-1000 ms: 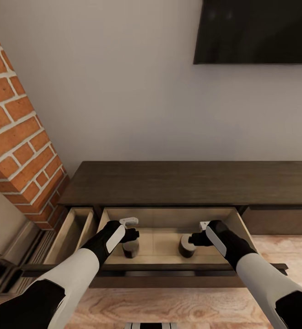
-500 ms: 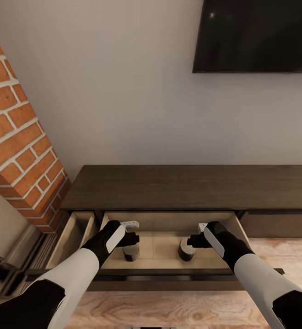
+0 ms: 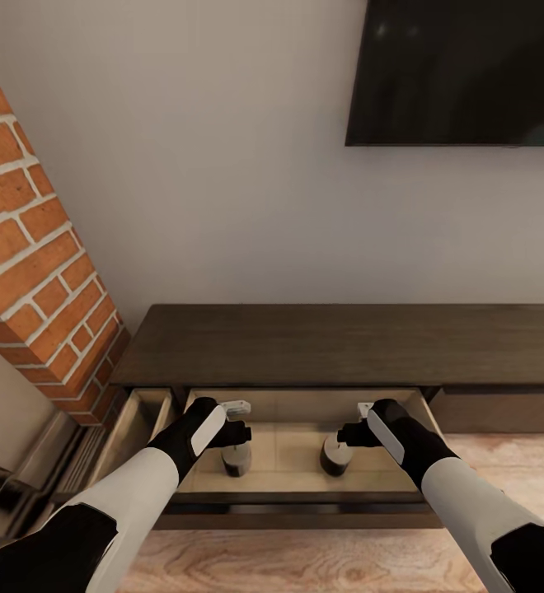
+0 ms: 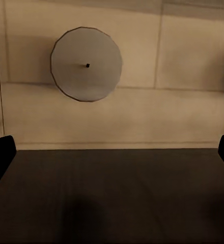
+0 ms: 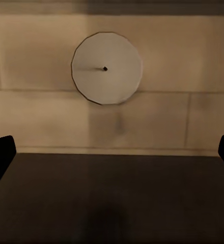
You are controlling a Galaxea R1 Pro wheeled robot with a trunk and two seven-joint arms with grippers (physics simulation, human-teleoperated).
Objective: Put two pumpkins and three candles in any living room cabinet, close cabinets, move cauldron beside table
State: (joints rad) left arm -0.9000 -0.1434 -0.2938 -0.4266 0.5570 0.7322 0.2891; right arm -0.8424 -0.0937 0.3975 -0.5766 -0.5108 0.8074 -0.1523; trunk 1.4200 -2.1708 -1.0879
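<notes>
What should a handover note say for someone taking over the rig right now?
Left gripper: open, empty, above the left candle.
Right gripper: open, empty, above the right candle.
Both candles stand upright and apart on the pale floor of the cabinet's open middle drawer; each wrist view looks straight down on a candle top.
A second drawer at the left end is also open.
Done: two candles in the cabinet.
Left: third candle, both pumpkins, shut the drawers, set the cauldron by the table.

Plain pale wall (image 3: 222,165) behind, dark TV screen (image 3: 461,74) mounted upper right. Red brick column (image 3: 33,272) on the left. Light wood-plank floor (image 3: 305,560) below.
</notes>
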